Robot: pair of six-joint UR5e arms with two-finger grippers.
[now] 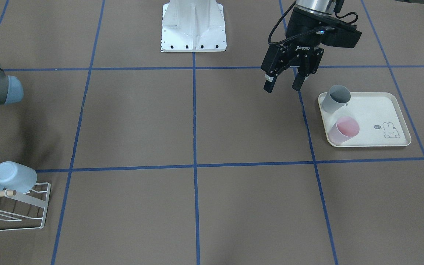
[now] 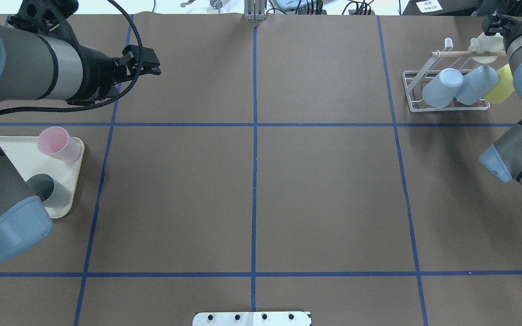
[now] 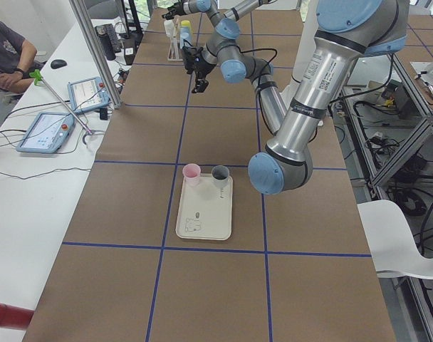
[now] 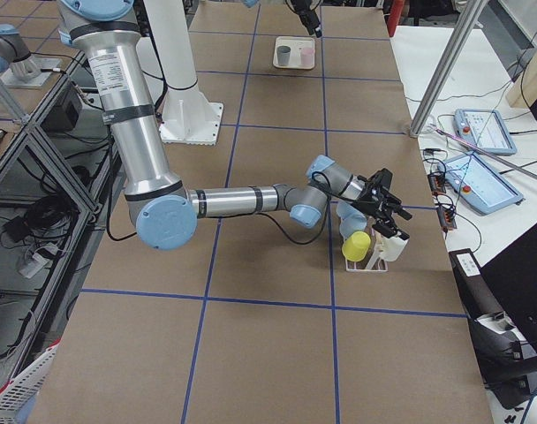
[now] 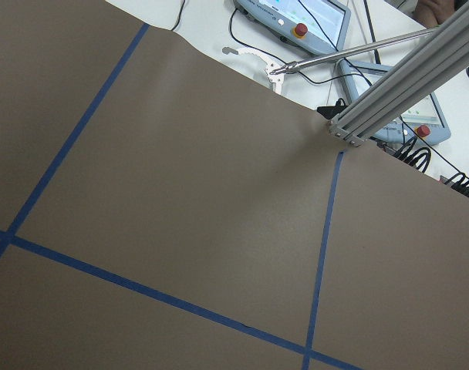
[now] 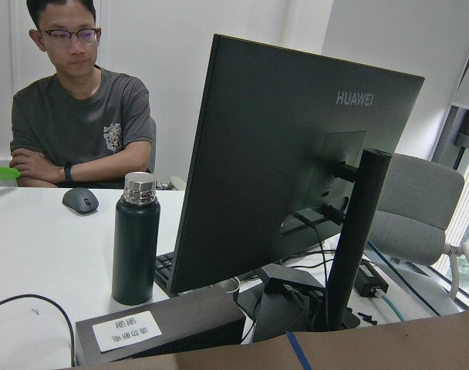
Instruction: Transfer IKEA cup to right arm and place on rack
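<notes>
**Well above the table, the left hand hangs empty**

Seen from across the table, the left gripper [image 1: 283, 87] has its fingers spread wide with nothing between them. It is up in the air and apart from the tray [image 1: 377, 106]. On that tray, toward the left end, a grey cup [image 1: 336, 98] and a pink cup [image 1: 344, 129] stand mouth-up along its inner edge, the grey one nearer the robot.

The overhead view adds the far right corner. There the rack [image 2: 449, 108] carries two pale blue cups [image 2: 442, 87], a yellow cup [image 2: 500, 83] and a cream cup [image 2: 485, 47].

The right-end camera shows the right gripper [image 4: 388, 205] at the rack, on the end of the right arm [image 4: 242, 200]. It is spread.

Between tray and rack, the table [image 2: 324, 190] is a wide stretch of brown paper crossed by blue tape.
</notes>
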